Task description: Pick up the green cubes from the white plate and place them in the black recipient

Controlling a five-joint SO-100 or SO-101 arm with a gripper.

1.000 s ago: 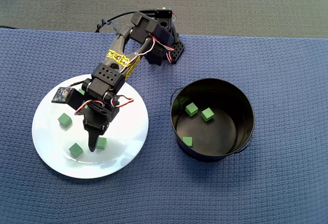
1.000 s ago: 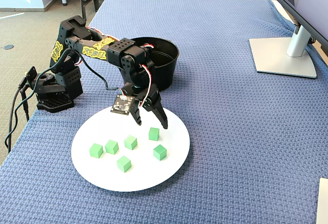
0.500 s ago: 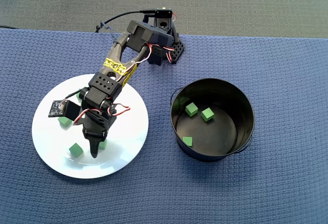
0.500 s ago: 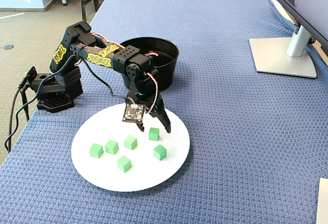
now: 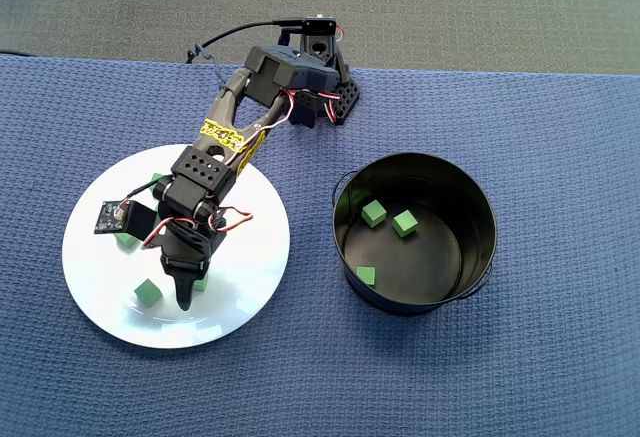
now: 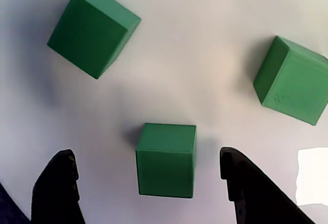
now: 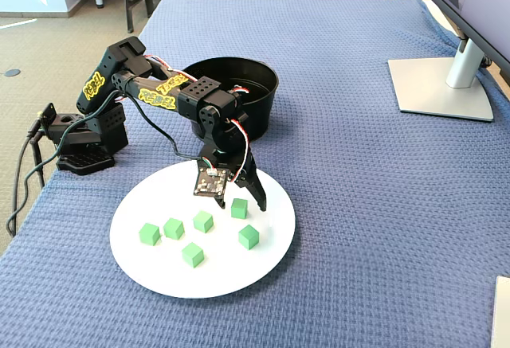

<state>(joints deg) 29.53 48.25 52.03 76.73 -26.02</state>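
My gripper [image 6: 146, 155] is open and lowered onto the white plate [image 6: 195, 55], with one green cube [image 6: 165, 160] between its fingers and clear gaps on both sides. Two more green cubes [image 6: 93, 32] [image 6: 292, 80] lie beyond it. In the fixed view the gripper [image 7: 242, 203] straddles the cube [image 7: 239, 208] nearest the plate's far edge, and several other cubes [image 7: 192, 254] lie spread on the plate [image 7: 231, 268]. In the overhead view the arm hides most of them. The black recipient [image 5: 480, 207] stands right of the plate [image 5: 250, 257] with three cubes [image 5: 374, 213] inside.
The arm's base [image 5: 320, 77] sits at the back edge of the blue woven mat [image 5: 560, 357]. In the fixed view a monitor stand [image 7: 442, 85] occupies the far right. The recipient [image 7: 267, 85] stands just behind the plate, close to the arm.
The arm has reached further over the plate and the gripper has come down, its open fingers now on either side of one cube. The cubes themselves have not moved.
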